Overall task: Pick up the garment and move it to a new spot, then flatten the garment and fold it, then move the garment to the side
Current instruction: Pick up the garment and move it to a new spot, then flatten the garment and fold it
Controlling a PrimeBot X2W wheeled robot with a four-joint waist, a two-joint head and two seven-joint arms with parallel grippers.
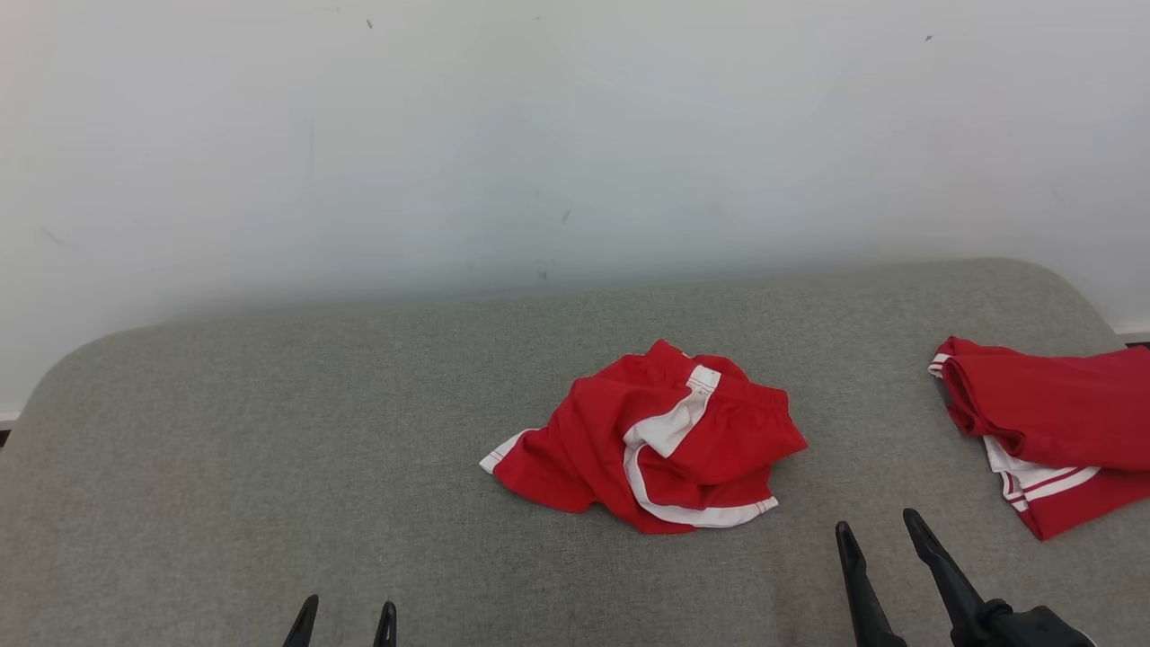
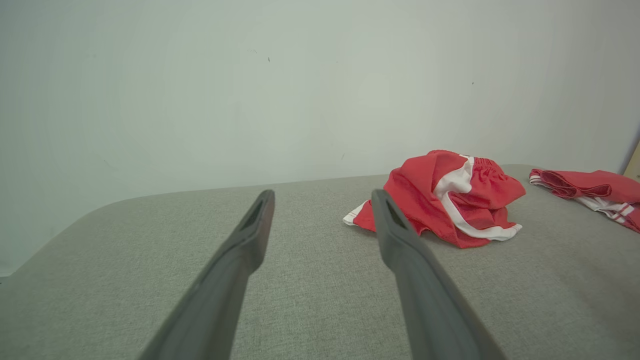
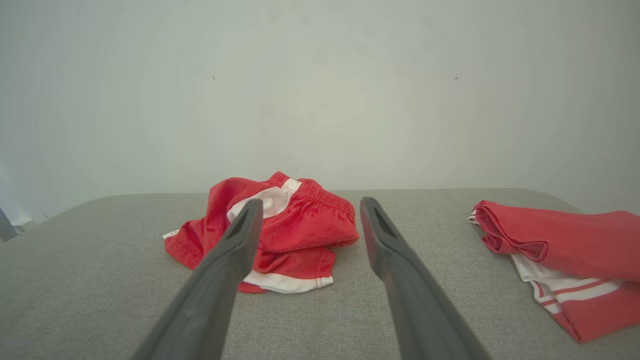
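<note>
A crumpled red garment [image 1: 647, 440] with white trim lies bunched near the middle of the grey padded surface [image 1: 269, 431]. It also appears as the garment [image 2: 445, 200] in the left wrist view and the garment [image 3: 280, 230] in the right wrist view. My left gripper [image 1: 346, 611] is open at the bottom edge, well to the garment's near left, holding nothing. My right gripper [image 1: 876, 526] is open just off the garment's near right, apart from it, nothing between its fingers.
A second red garment [image 1: 1051, 422] with white stripes lies folded at the right edge of the surface, also seen as the folded garment [image 3: 560, 250]. A pale wall [image 1: 539, 135] rises behind the surface's rounded far edge.
</note>
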